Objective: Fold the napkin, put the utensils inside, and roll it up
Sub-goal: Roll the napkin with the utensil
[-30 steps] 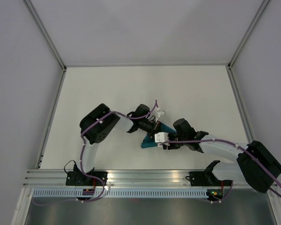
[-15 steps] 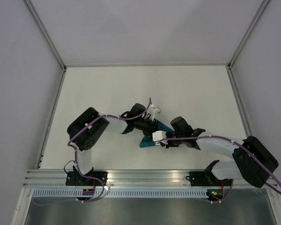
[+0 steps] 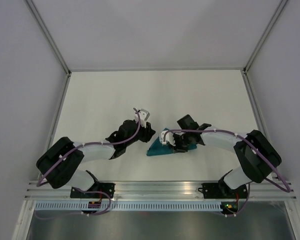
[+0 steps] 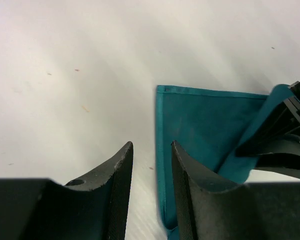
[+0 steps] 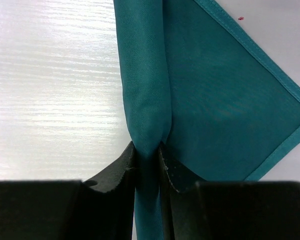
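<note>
A white table (image 3: 200, 95), teal napkin (image 3: 156, 149) mid-table. The right gripper (image 5: 146, 151) pinches a raised fold; the left gripper (image 4: 151, 157) hovers beside, jaws apart, empty. Folding unfinished, no utensils visible, rolling to come.

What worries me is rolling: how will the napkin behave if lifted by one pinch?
Probably floppy: the napkin bunches into a soft ridge where the right gripper pinches it. Likely light and apt to drape, since it lies thin and flat on the table.
</note>
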Tool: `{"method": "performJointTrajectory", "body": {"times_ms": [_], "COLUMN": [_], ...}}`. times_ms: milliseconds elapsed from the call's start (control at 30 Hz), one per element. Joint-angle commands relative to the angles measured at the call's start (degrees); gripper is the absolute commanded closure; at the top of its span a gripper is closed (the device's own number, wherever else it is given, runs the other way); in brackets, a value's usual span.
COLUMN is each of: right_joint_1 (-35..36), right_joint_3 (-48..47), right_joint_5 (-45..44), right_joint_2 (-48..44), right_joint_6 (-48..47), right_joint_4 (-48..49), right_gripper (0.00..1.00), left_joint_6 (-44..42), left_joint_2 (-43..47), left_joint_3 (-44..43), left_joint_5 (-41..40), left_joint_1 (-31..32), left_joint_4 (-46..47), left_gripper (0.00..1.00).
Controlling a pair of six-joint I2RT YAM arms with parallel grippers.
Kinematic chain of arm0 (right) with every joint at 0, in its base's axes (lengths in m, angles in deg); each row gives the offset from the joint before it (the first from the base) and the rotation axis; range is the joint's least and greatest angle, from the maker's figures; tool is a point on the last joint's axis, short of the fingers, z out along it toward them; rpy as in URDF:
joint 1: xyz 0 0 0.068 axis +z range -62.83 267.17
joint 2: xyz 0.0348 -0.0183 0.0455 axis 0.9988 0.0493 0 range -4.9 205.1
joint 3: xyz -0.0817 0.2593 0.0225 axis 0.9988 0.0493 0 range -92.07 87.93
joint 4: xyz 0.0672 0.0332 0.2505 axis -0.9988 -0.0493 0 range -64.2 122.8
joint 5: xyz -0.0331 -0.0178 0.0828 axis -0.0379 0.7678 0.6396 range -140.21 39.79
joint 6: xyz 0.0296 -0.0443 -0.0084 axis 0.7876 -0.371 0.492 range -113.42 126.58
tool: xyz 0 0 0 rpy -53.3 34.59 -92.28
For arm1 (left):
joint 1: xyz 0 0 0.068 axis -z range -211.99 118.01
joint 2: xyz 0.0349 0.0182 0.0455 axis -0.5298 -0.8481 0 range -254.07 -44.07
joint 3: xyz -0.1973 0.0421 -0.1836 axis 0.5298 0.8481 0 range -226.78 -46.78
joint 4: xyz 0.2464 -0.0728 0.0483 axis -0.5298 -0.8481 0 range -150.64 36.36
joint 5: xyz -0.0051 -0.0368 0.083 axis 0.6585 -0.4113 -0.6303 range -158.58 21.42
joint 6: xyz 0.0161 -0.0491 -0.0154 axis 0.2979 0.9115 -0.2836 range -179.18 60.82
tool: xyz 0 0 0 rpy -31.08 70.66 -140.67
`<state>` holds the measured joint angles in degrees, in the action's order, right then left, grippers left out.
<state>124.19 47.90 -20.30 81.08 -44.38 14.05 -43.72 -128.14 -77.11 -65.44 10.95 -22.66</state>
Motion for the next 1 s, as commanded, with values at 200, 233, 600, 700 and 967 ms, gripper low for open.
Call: {"method": "performJointTrajectory", "body": {"times_ms": [200,233,600,700,967], "right_joint_1": [-4.6,-4.9,-8.9,-9.3,-10.2], "right_joint_3": [-8.2,-8.8,-16.0,-17.3,-19.1], "right_joint_5": [6.6,6.9,9.7,10.1,11.0], "right_joint_2": [12.7,13.5,22.3,23.7,25.9], "right_joint_6": [-3.4,-3.8,-5.8,-6.0,-6.4], "right_joint_4": [-18.4,-19.1,-26.1,-27.2,-29.1], "right_gripper": [0.86,0.86,0.86,0.86,0.86], "left_joint_6": [-15.2,-16.2,-29.4,-33.4,-40.9], "left_joint_2": [7.7,7.8,1.6,-2.1,-13.8], "left_joint_3": [6.1,6.7,7.7,7.4,3.0], "left_joint_5": [-22.1,-25.1,-28.8,-28.8,-26.5], "left_joint_1": [11.8,14.5,26.8,29.7,33.1], "left_joint_4": [13.4,15.1,19.6,22.8,25.0], "left_gripper": [0.58,0.58,0.50,0.41,0.29]}}
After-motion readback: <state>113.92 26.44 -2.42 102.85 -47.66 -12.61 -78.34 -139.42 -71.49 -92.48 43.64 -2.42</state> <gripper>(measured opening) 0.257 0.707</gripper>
